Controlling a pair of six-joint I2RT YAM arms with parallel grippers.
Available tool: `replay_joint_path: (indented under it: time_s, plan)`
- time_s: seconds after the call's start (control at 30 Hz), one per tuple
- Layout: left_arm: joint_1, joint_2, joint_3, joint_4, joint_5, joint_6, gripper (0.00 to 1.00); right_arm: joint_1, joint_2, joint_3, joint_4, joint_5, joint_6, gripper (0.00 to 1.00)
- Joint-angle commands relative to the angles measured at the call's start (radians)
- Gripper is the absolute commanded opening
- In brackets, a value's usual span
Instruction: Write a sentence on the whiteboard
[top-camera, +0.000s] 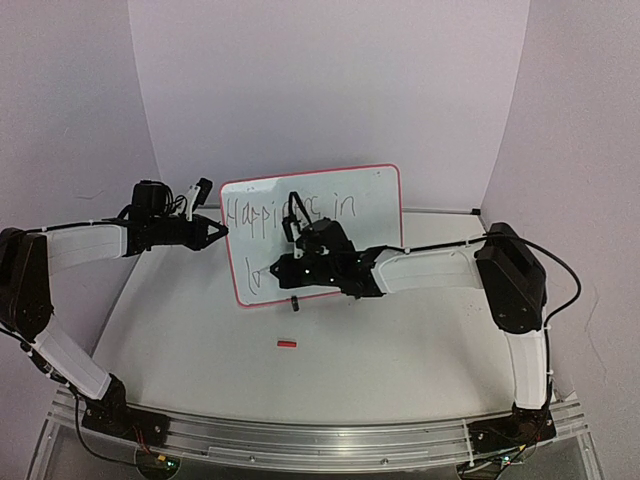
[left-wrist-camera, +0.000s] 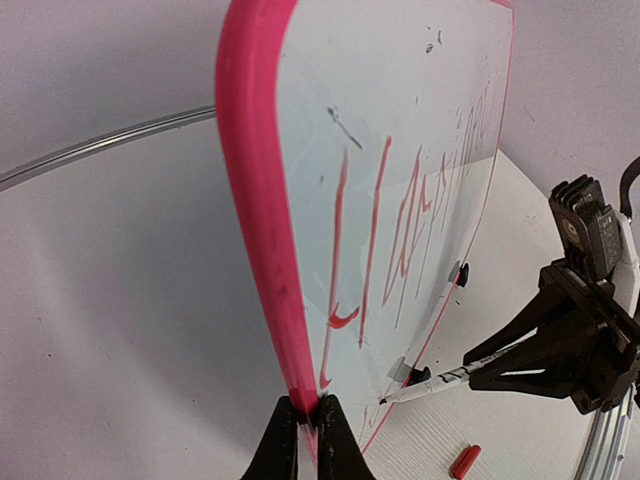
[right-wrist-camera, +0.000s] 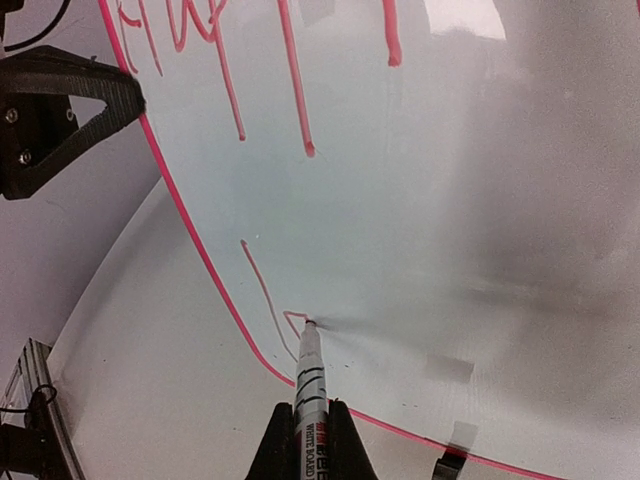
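Left gripper (left-wrist-camera: 306, 408) clamped on whiteboard (left-wrist-camera: 400, 120) edge. Right gripper (right-wrist-camera: 308, 412) pinching marker (right-wrist-camera: 309, 370), tip just ahead of it, touching board at sentence (top-camera: 290, 212) second-line start.

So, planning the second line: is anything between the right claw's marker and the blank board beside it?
Nothing visible. The marker touches the whiteboard, bare beside its tip; the left claw clamps only the board's edge.
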Motion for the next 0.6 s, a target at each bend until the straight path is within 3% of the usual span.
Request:
replay_joint_path:
  time_s: [0.0, 0.57]
  plan:
    - [-0.001, -0.023, 0.011, 0.003, -0.032, 0.044, 0.0, -0.011, -0.052, -0.036, 0.024, 0.005, 0.016, 0.0]
    - [0.0, -0.023, 0.012, 0.004, -0.034, 0.045, 0.0, -0.011, -0.149, -0.085, 0.02, 0.054, -0.015, 0.0]
